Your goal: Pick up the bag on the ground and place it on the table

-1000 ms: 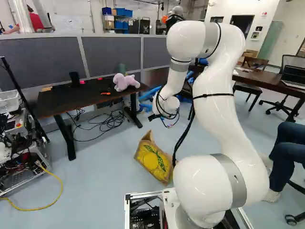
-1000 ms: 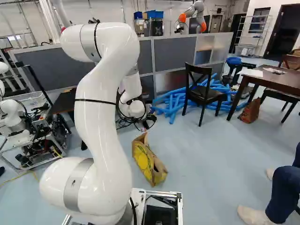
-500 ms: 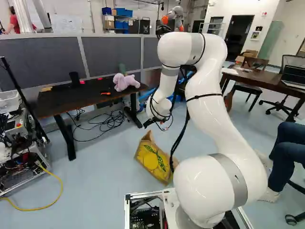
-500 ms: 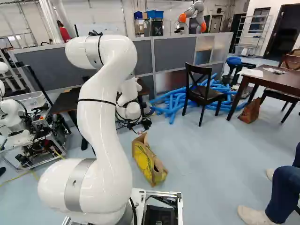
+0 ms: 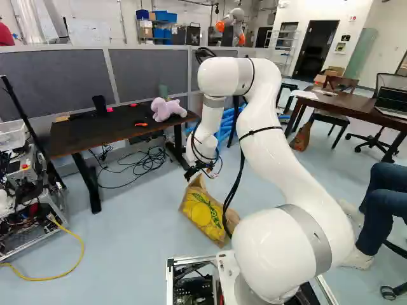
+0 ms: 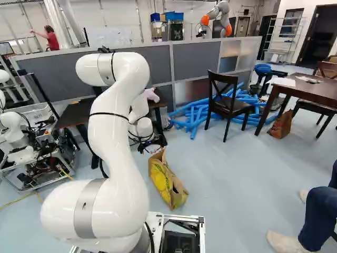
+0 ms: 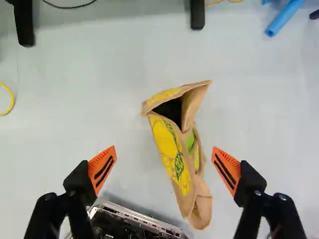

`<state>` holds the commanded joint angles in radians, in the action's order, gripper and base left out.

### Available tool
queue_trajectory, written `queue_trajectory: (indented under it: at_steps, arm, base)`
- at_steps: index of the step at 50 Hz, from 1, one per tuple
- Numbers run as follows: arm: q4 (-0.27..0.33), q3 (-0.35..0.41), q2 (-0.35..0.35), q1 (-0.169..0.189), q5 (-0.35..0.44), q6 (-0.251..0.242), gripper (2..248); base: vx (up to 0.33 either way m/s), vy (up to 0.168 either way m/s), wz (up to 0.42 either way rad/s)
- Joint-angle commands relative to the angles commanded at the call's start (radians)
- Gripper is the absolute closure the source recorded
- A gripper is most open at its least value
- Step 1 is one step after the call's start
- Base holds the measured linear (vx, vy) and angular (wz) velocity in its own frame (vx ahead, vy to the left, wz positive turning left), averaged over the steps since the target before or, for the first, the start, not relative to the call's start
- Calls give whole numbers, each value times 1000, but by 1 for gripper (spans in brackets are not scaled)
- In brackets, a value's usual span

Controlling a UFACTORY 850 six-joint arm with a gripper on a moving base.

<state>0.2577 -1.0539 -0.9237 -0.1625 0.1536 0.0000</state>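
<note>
In the left base view my gripper [image 5: 193,173] hangs just above the upper end of the tan and yellow bag [image 5: 206,213], which lies on the floor. The wrist view shows the gripper [image 7: 164,168] wide open, its orange pads far apart. Below it, the bag [image 7: 174,154] lies in line with the space between the fingers, nearer one of them, its dark mouth ahead of the fingertips. No contact with the bag shows there. A dark table [image 5: 95,133] stands beyond the bag, bearing a purple plush toy [image 5: 166,108].
Cables [image 5: 143,162] lie under the table. Blue foam tubes [image 6: 195,116] are heaped by a black chair [image 6: 227,105]. At the right stand another dark table [image 6: 321,90] and a brown bag [image 6: 281,125]. Another robot [image 6: 218,18] is behind the partition. A cart [image 5: 35,203] stands left.
My arm has swung left in the left base view and its gripper has come down close over the bag. The base and the bag have stayed put.
</note>
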Motion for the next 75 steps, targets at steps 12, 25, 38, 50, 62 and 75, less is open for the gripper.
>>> queue_trajectory:
  at_steps: [12,25,38,50,62,75]
  arm:
    - [6,-9,-36,20,-16,0,3]
    - [6,-5,-69,63,-17,0,3]
    - [6,-27,-114,83,-17,0,3]
    - [12,-60,-160,85,-17,0,3]
    - [38,-95,-206,85,-17,0,3]
    - [68,-133,-256,85,-17,0,3]
  base:
    - [0,0,0]
    - [0,0,0]
    - [0,0,0]
    - [0,0,0]
    - [0,0,0]
    - [0,0,0]
